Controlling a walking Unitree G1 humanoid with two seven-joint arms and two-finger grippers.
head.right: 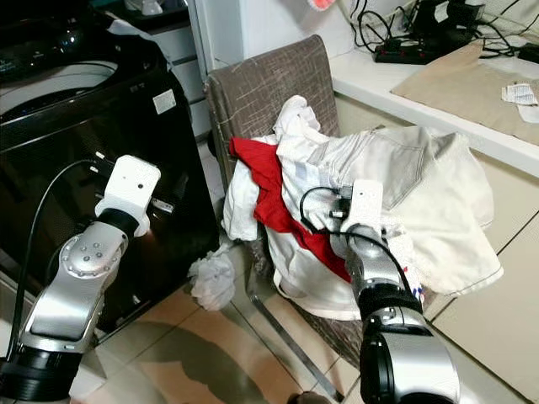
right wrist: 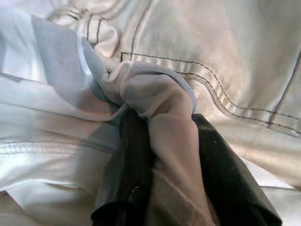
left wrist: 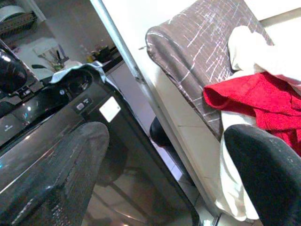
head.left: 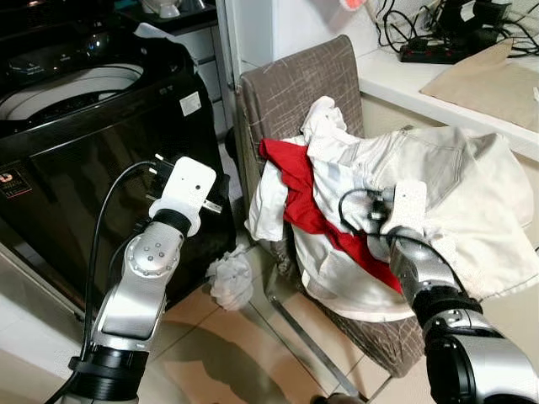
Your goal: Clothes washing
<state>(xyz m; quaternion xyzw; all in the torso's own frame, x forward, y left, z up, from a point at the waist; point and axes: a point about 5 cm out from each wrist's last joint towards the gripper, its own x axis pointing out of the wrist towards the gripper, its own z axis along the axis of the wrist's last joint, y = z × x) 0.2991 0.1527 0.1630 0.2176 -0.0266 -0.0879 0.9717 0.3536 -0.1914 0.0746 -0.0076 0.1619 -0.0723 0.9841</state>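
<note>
A pile of clothes lies on a brown chair (head.left: 295, 84): cream pants (head.left: 459, 181), a red garment (head.left: 290, 181) and white pieces. My right gripper (right wrist: 171, 141) is pressed into the pile (head.left: 375, 210) and is shut on a fold of pale cloth (right wrist: 164, 99) next to the pants' stitched seam. The black top-loading washing machine (head.left: 76, 126) stands to the left with its drum open. My left gripper (left wrist: 164, 141) is raised between the machine and the chair, open, with nothing between its fingers (left wrist: 70, 165). A crumpled white cloth (head.left: 232, 278) lies on the floor at the machine's foot.
A white counter (head.left: 396, 80) runs behind the chair at the right, carrying a power strip with cables (head.left: 438, 46) and a tan sheet (head.left: 497, 80). Cabinets stand behind the machine. The tiled floor (head.left: 227, 353) is in front of me.
</note>
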